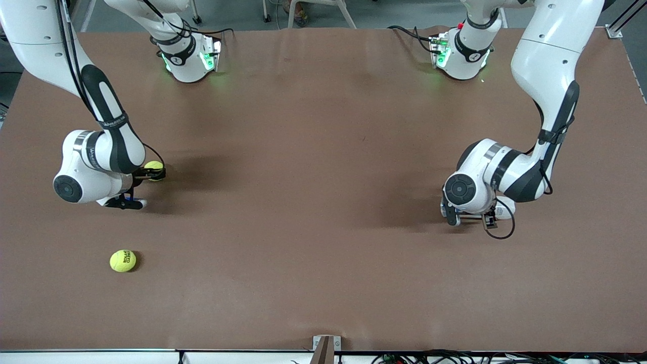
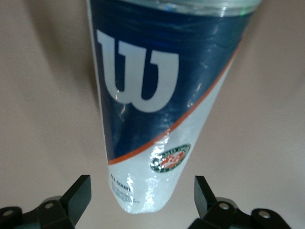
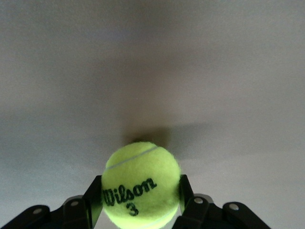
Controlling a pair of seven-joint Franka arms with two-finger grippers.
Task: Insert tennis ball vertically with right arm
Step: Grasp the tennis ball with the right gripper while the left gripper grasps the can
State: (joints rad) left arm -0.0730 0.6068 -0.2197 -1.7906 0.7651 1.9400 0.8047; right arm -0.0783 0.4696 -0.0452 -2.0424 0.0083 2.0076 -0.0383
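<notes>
On ball (image 3: 141,183): "Wilson 3"; can (image 2: 157,95): "W".

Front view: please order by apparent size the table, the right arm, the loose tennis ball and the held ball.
table
right arm
loose tennis ball
held ball, in the right end effector
The held ball is partly hidden, so the two balls' order is unsure.

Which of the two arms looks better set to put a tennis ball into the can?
The right: its gripper already clasps a tennis ball. The left gripper is open, not yet around the can.
</notes>
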